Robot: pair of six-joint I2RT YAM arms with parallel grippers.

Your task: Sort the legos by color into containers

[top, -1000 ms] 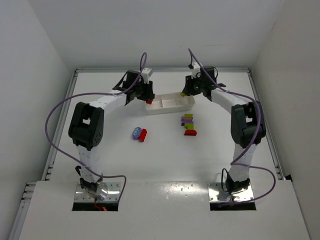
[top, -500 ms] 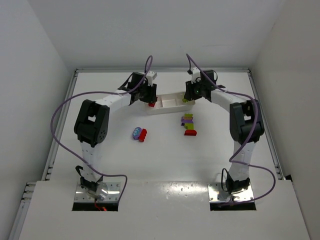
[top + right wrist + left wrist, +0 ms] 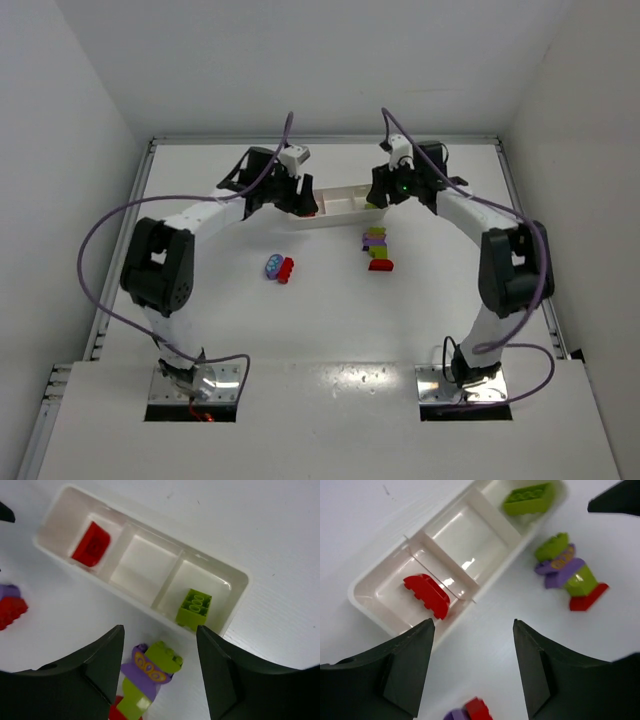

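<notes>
The white three-compartment tray lies at the back centre. In the left wrist view a red brick lies in one end compartment of the tray, a yellow-green brick in the other, and the middle one is bare. My left gripper is open and empty above the tray's near side. My right gripper is open and empty above a green, purple and red clump, beside the green brick. A purple and red clump lies on the table.
The multicolour clump sits just in front of the tray's right end. The walls of the white enclosure close in the back and both sides. Both arms arch over the table towards the tray.
Both grippers have drawn back a little from the tray. The red piece seen at the left fingers and the green one at the right fingers now lie in the tray's end compartments.
</notes>
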